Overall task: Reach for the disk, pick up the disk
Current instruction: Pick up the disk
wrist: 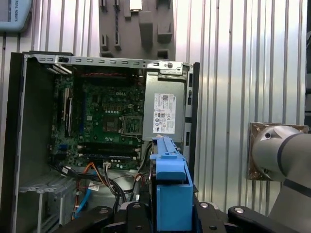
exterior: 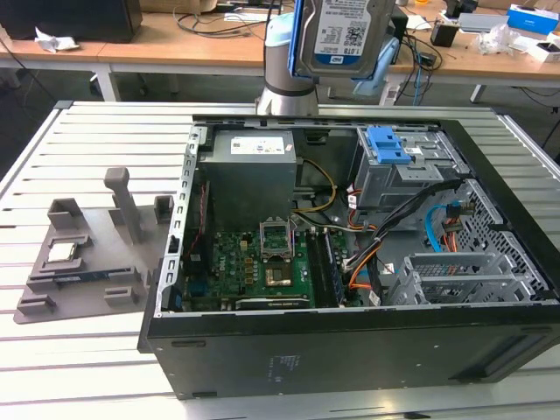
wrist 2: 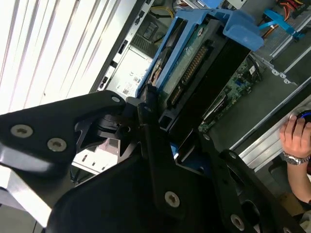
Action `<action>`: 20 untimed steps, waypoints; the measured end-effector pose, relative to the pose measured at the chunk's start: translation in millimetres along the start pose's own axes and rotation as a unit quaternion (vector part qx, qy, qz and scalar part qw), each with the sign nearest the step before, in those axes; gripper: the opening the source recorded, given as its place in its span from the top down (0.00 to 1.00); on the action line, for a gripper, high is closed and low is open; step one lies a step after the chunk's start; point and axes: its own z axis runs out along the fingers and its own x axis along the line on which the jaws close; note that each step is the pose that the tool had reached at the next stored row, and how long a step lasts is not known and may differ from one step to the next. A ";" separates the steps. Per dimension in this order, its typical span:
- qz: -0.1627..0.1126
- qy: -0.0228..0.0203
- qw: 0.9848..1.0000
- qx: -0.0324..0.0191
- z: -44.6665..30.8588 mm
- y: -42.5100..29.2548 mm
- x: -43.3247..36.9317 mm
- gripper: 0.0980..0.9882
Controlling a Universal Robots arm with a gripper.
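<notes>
The gripper (wrist 2: 155, 128) had its jaws shut tight on the blue frame of the disk (exterior: 346, 35), holding it high above the far side of the open computer case (exterior: 350, 350), and it looked stiff, heavy and breakable.

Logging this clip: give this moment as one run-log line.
disk: held in closed jaws, lifted above open computer case | gripper: gripping blue frame
</notes>
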 end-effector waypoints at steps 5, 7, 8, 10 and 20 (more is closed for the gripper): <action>0.000 0.000 1.000 0.000 0.6 1.2 28.4 0.70; 0.000 0.000 1.000 0.000 0.9 1.8 41.2 0.70; 0.000 0.000 1.000 0.000 0.9 2.0 44.7 0.70; 0.000 0.000 1.000 0.000 1.0 2.3 52.6 0.70; 0.000 0.000 1.000 0.000 2.6 4.5 104.8 0.70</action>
